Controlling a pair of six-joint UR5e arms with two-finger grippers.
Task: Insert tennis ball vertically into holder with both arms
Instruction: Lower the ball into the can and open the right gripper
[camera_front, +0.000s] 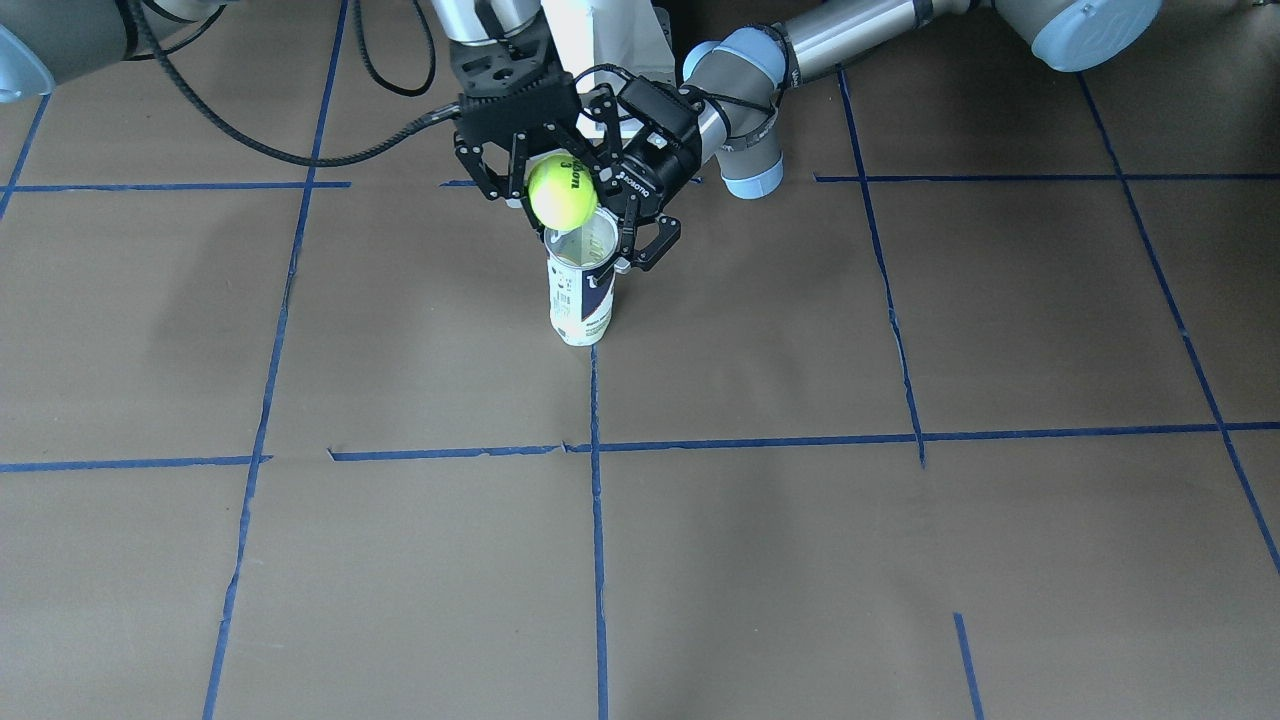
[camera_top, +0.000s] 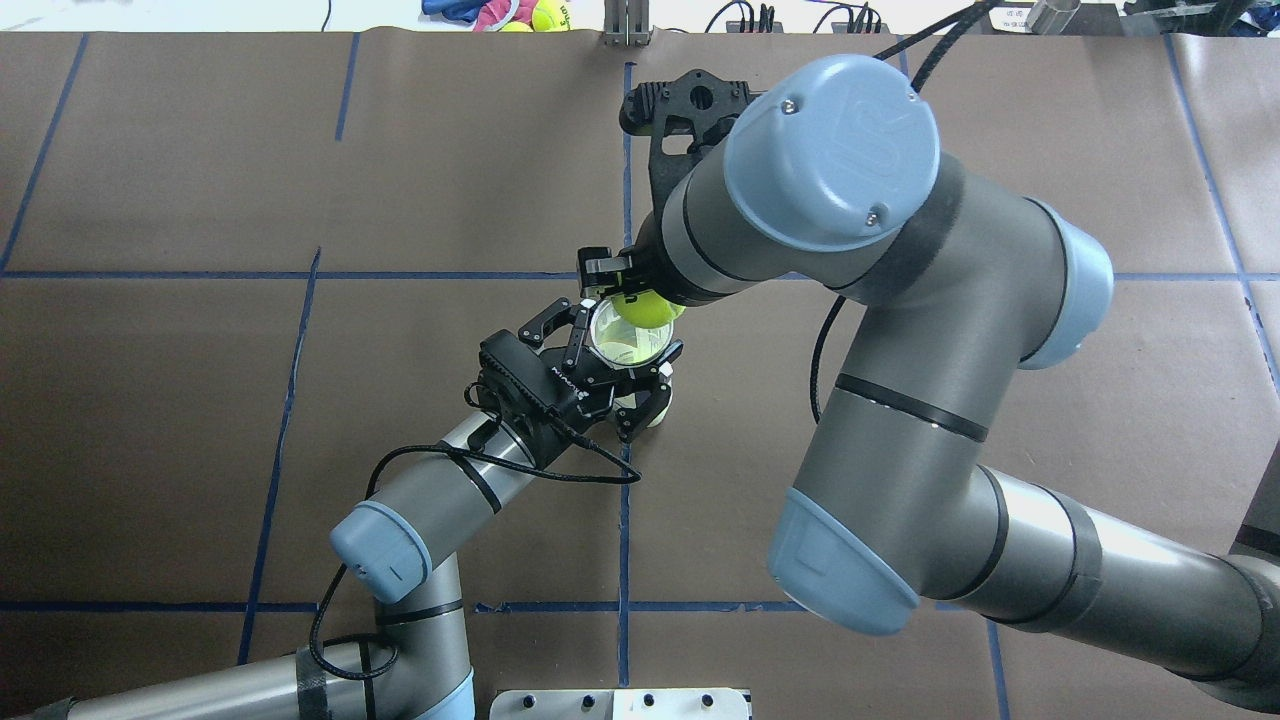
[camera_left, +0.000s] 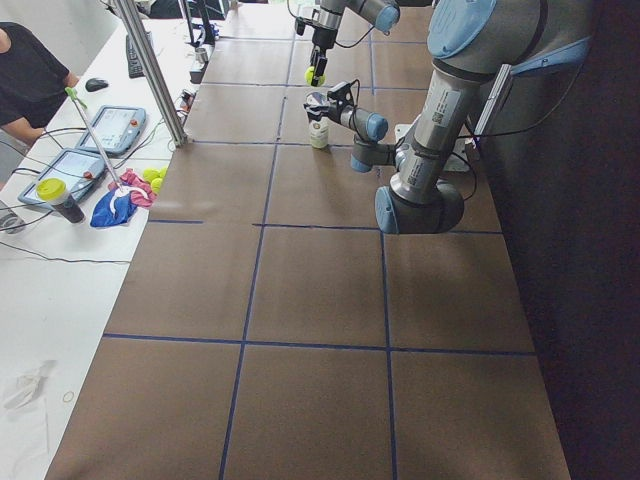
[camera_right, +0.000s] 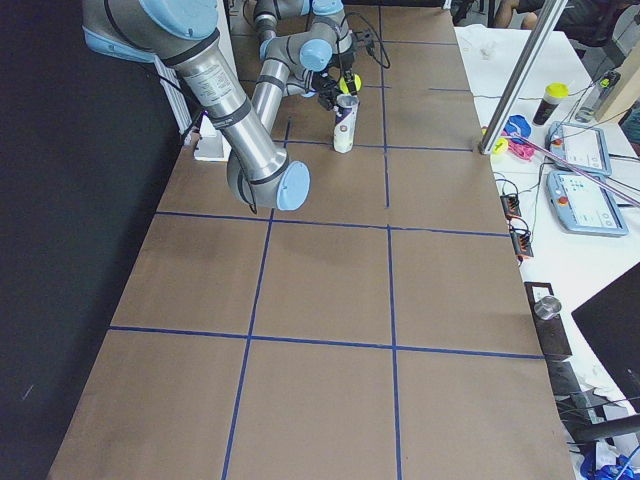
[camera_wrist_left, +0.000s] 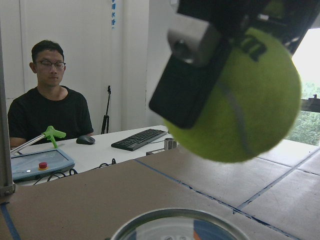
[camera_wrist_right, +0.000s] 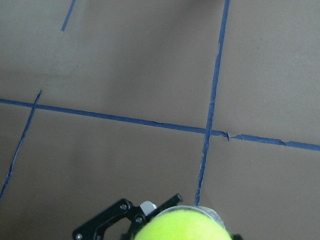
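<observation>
Across the overhead view, starting at the left: the left arm (camera_top: 430, 500), reaching in from the near edge toward the table's middle. At its end, the left gripper (camera_top: 622, 358), closed part-way around the holder (camera_front: 580, 300), one finger on each side of the clear wall just under the rim. Holds the holder upright on the brown table (camera_top: 200, 400), base beside a blue tape line (camera_front: 596, 400), mouth open and facing up. White and navy label around the lower wall.

Just past the mouth's far edge, a yellow-green tennis ball (camera_top: 648, 308), pinched between the fingers of the right gripper (camera_front: 556, 190). Closed on the ball from two sides, pointing down at a slight tilt. From the left wrist camera, a clear gap between the ball's underside and the holder's rim. Not inside yet, and slightly off the mouth's centre toward the far side.

To the right, the right arm (camera_top: 900, 350), large and bent, arching over the table from the near right corner.
</observation>
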